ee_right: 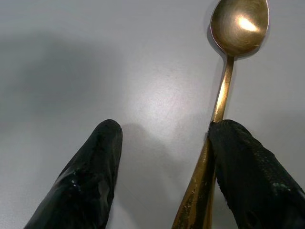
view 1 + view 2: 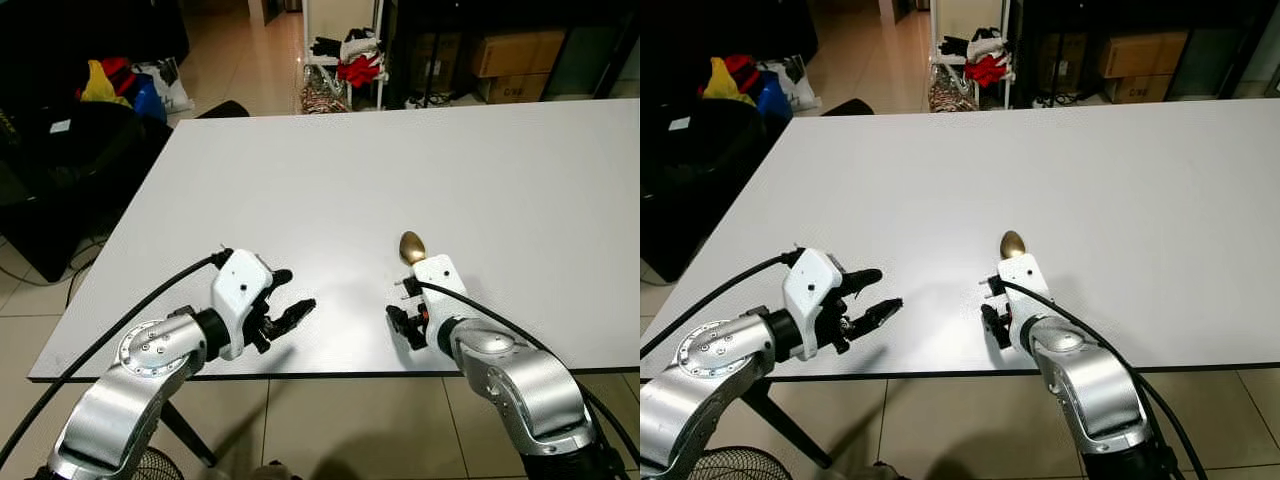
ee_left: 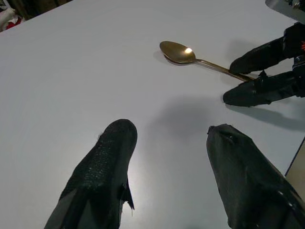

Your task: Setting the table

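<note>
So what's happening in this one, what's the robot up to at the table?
The robot stands at the near edge of a white table with both grippers over it. A gold spoon lies flat on the table, bowl pointing away from the robot. The right gripper is open, and the spoon's handle lies against one finger. The left gripper, also open, hovers beside it holding nothing.

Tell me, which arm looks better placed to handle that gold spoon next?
Probably the right. Its tool is open with the spoon's handle lying against one finger. The left tool, also open, hovers over bare table off to the side.
</note>
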